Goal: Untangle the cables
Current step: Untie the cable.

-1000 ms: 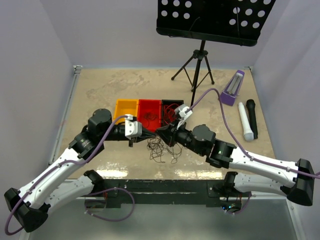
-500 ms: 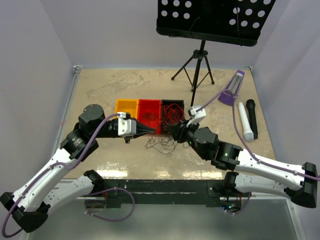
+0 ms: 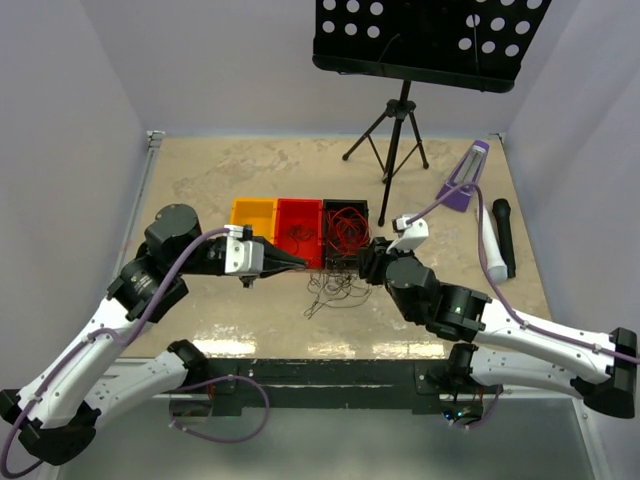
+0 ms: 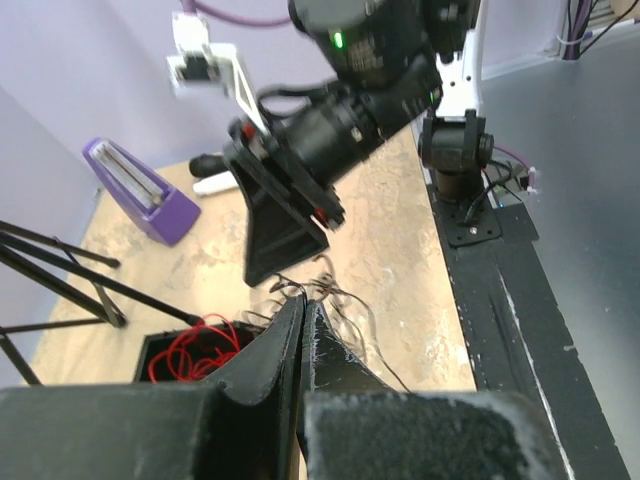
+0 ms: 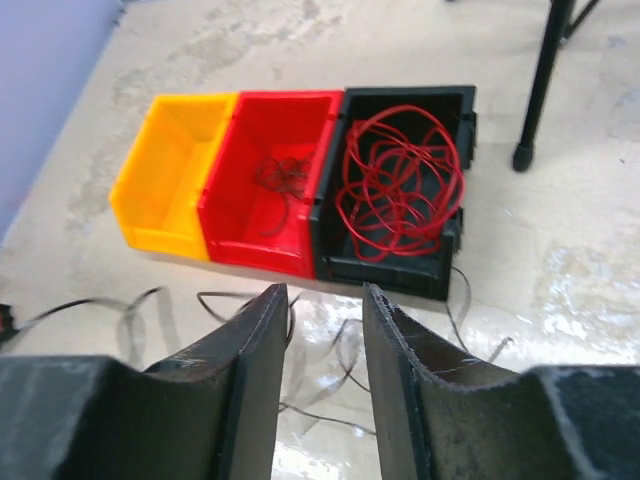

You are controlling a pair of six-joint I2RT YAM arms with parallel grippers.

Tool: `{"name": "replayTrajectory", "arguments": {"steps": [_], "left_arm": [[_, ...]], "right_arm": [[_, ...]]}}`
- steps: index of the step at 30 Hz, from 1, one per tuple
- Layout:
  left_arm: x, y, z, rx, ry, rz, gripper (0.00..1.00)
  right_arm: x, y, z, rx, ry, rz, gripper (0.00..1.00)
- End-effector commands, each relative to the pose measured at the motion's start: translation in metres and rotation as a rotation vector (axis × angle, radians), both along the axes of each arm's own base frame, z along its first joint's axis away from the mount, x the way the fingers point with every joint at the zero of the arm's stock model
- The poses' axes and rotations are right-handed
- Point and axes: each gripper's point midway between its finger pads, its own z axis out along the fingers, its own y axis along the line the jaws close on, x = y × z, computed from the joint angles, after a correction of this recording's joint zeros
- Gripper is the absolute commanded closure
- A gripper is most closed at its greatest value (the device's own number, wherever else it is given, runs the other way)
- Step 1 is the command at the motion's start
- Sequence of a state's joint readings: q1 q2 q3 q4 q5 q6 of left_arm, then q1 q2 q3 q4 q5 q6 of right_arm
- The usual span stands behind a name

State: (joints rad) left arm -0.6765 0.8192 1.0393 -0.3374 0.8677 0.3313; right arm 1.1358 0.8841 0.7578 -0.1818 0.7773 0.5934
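Red cables (image 5: 400, 175) lie coiled in the black bin (image 3: 345, 205). A few dark cables (image 5: 283, 172) sit in the red bin (image 3: 298, 214). More dark cables (image 3: 335, 287) lie tangled on the table in front of the bins. My left gripper (image 3: 303, 265) is shut, and a strand of the dark cables (image 4: 290, 287) runs from its tip (image 4: 303, 300). My right gripper (image 5: 322, 292) is open just in front of the black bin, above loose dark strands (image 5: 345, 352), with nothing between its fingers.
A yellow bin (image 3: 251, 214) stands left of the red one. A music stand's tripod (image 3: 398, 130) stands behind the bins. A purple metronome (image 3: 465, 180), a white microphone (image 3: 490, 245) and a black microphone (image 3: 503, 235) lie at the right.
My right gripper has opened and moved right. My left gripper has risen a little.
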Motion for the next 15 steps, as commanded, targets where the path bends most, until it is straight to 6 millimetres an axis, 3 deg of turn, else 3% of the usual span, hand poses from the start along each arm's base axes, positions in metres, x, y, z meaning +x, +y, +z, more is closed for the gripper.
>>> {"name": "replayTrajectory", "arguments": {"steps": [1, 6, 10, 12, 15], "left_arm": [[-0.012, 0.004, 0.045, -0.062, -0.098, -0.037, 1.0], [-0.021, 0.006, 0.07, -0.085, -0.129, -0.077, 1.0], [-0.026, 0.009, 0.089, -0.104, -0.159, -0.083, 0.99], [-0.026, 0.01, 0.095, -0.113, -0.175, -0.075, 0.98], [-0.022, 0.009, 0.088, -0.103, -0.186, -0.065, 0.97]], "right_arm": [[0.0, -0.019, -0.008, 0.009, 0.051, -0.097, 0.6], [-0.006, -0.021, -0.007, 0.074, 0.054, -0.075, 0.61], [-0.007, -0.021, -0.004, 0.095, 0.072, -0.085, 0.69], [-0.011, -0.011, 0.006, 0.116, 0.06, -0.016, 0.65], [-0.022, 0.003, 0.027, 0.173, 0.007, 0.118, 0.54]]}}
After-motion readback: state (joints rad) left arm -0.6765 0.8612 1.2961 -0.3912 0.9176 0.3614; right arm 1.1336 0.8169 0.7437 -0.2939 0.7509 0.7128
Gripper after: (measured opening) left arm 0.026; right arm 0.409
